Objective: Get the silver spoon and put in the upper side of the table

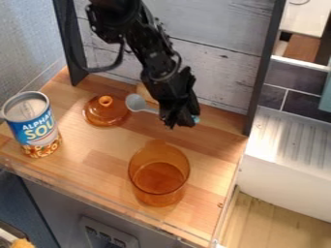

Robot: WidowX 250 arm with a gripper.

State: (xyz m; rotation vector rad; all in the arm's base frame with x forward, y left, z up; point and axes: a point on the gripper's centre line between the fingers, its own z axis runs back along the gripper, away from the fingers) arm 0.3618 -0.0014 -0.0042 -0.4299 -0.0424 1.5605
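The gripper [180,121] hangs at the handle of the silver spoon [135,102], toward the far side of the surface [100,150]; whether it grips the handle or merely sits around it cannot be told. The spoon's bowl points left, just beside the amber lid [107,112], and its blue tip shows right of the gripper.

The step in hand seems to be securing or setting down the spoon. The robot would do well to confirm a grip across the handle, lift only slightly, keep the spoon level and lower it gently before letting go. A leftward swing could knock the lid.

At the far edge, the grey plank wall [213,48] limits backward travel, and the right dark post [262,72] bounds that corner. The freer room lies between the spoon and the amber pot [158,174], with bare wood toward the right edge.
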